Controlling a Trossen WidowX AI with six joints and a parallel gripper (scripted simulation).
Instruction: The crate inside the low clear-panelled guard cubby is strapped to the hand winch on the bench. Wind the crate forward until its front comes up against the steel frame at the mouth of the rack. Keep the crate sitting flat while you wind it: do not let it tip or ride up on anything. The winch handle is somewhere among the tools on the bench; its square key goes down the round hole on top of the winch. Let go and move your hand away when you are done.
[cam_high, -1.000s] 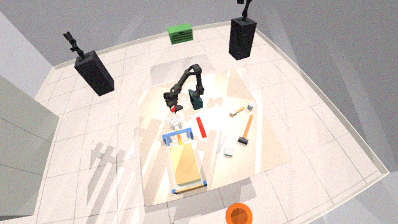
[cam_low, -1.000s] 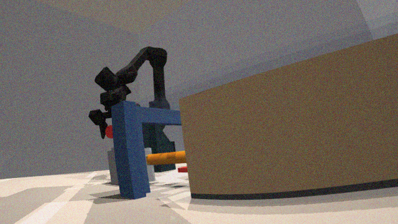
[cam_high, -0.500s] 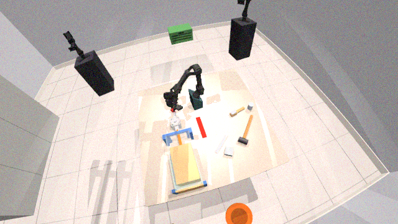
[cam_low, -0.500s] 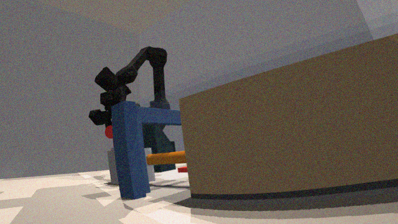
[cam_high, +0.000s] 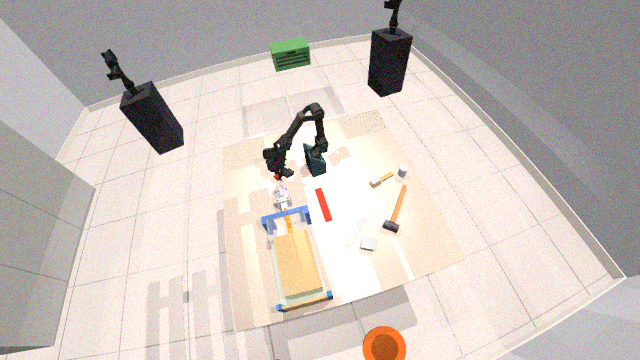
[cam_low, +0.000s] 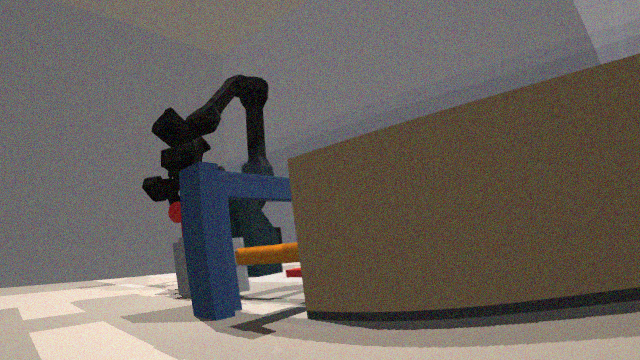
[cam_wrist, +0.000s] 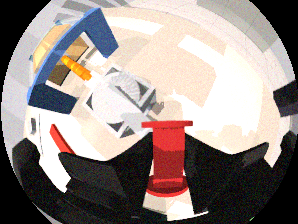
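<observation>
My gripper (cam_high: 281, 175) (cam_wrist: 169, 150) is shut on the red upright grip (cam_low: 175, 212) of the winch handle. The handle's pale arm (cam_wrist: 137, 121) runs from the grip over the grey winch (cam_high: 281, 196) (cam_low: 181, 270) (cam_wrist: 112, 100); the key and the hole are hidden. An orange strap (cam_high: 288, 223) (cam_low: 267, 253) (cam_wrist: 77, 69) runs from the winch side under the blue steel frame (cam_high: 296, 212) (cam_low: 207, 240) (cam_wrist: 105, 32) to the crate (cam_high: 297, 262) (cam_low: 450, 215). The crate sits flat in the clear-panelled cubby, with a gap between its front and the frame.
A red bar (cam_high: 323, 205) (cam_wrist: 61, 140) lies beside the winch and frame. Farther right are a brush (cam_high: 381, 179), a can (cam_high: 402, 171), a mallet (cam_high: 398, 205), a grey block (cam_high: 368, 244) and a pale flat strip (cam_high: 356, 231).
</observation>
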